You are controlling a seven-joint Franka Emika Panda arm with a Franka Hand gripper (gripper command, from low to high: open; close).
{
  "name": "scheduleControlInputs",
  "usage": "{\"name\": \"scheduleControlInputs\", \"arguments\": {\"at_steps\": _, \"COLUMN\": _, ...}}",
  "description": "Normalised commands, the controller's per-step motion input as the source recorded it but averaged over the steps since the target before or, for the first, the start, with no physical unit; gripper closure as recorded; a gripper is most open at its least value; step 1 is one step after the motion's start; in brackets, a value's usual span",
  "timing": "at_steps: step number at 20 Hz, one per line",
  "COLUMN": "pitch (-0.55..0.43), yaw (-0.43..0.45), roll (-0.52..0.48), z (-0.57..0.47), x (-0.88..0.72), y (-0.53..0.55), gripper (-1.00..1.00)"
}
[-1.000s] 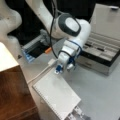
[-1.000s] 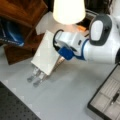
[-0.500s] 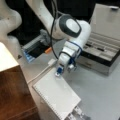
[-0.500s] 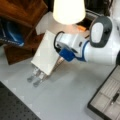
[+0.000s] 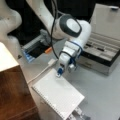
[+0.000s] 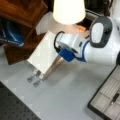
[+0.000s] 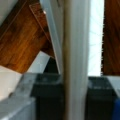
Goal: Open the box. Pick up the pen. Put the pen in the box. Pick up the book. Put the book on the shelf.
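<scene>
The book is leaning on the silvery stand, its top edge sitting between my gripper jaws, which are closing narrow on it; the shelf is standing just beyond.

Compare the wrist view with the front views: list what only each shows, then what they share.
Only the wrist view shows the gripper with its dark fingers on either side of the white spiral-bound book's edge. Only the front views show the open grey box, the slim black pen lying inside it, and the book propped on a silvery stand. Both share the book and the dark-brown wooden shelf.
</scene>
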Motion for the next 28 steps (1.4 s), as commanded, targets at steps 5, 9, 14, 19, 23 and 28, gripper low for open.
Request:
{"name": "scheduleControlInputs", "arguments": {"at_steps": 5, "pitch": -0.049, "yaw": 0.107, "roll": -0.190, "z": -0.06, "x": 0.03, "y": -0.01, "gripper": 1.00}}
{"name": "scheduleControlInputs", "arguments": {"at_steps": 9, "pitch": 0.064, "yaw": 0.115, "roll": -0.246, "z": 0.14, "x": 0.01, "y": -0.02, "gripper": 1.00}}
{"name": "scheduleControlInputs", "arguments": {"at_steps": 14, "pitch": 0.134, "yaw": 0.045, "roll": -0.277, "z": 0.26, "x": 0.00, "y": 0.08, "gripper": 1.00}}
{"name": "scheduleControlInputs", "arguments": {"at_steps": 19, "pitch": 0.099, "yaw": -0.008, "roll": -0.189, "z": 0.19, "x": 0.03, "y": 0.11, "gripper": 1.00}}
{"name": "scheduleControlInputs", "arguments": {"at_steps": 23, "pitch": 0.087, "yaw": -0.048, "roll": -0.145, "z": 0.16, "x": 0.05, "y": 0.10, "gripper": 1.00}}
{"name": "scheduleControlInputs", "arguments": {"at_steps": 28, "pitch": 0.142, "yaw": -0.089, "roll": -0.156, "z": 0.18, "x": 0.05, "y": 0.08, "gripper": 1.00}}
